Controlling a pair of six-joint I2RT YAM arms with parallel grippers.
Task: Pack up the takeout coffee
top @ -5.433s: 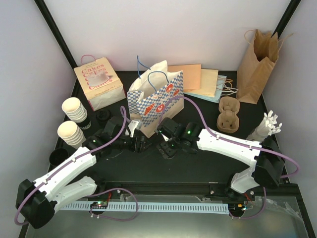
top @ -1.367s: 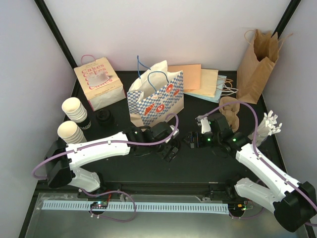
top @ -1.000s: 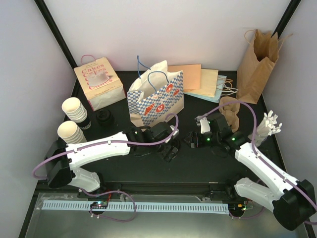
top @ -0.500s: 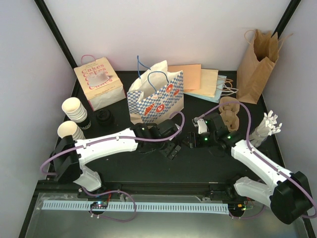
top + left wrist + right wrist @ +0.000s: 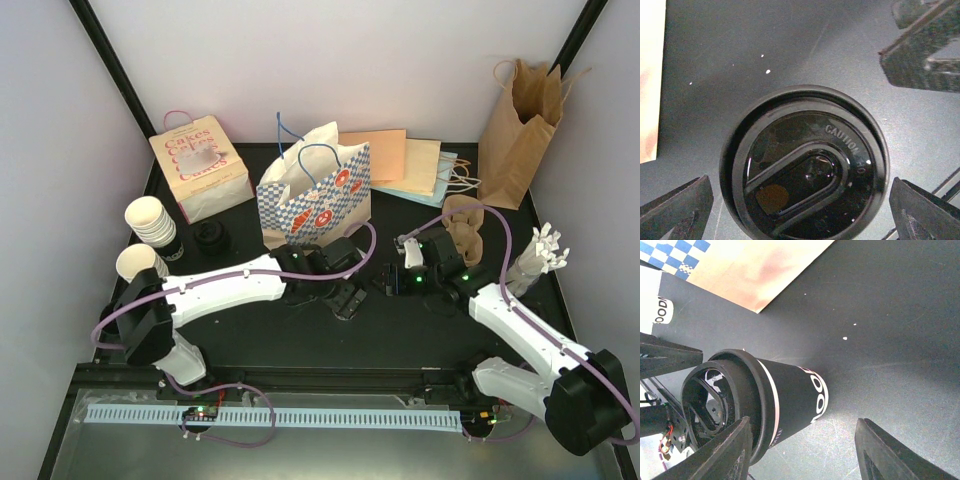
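The takeout coffee (image 5: 790,395) is a black paper cup with white lettering and a black lid (image 5: 805,170), standing upright on the dark table. My left gripper (image 5: 800,212) hangs straight above it, open, with a finger on either side of the lid and not touching it. In the top view the left gripper (image 5: 345,297) hides the cup. My right gripper (image 5: 805,450) comes from the right at cup height (image 5: 386,283). It is open, with one finger (image 5: 722,452) close to the lid rim and the other well clear.
A blue checkered paper bag (image 5: 315,195) stands just behind the grippers. Cream cup stacks (image 5: 150,222) and black lids (image 5: 208,236) are at the left, with a Cakes box (image 5: 200,165) behind. A cardboard cup carrier (image 5: 465,228), a brown bag (image 5: 520,120) and flat bags (image 5: 400,160) are at the right.
My left arm has stretched a little further right, its gripper coming over the cup. The right gripper's jaws have narrowed somewhat beside the cup.
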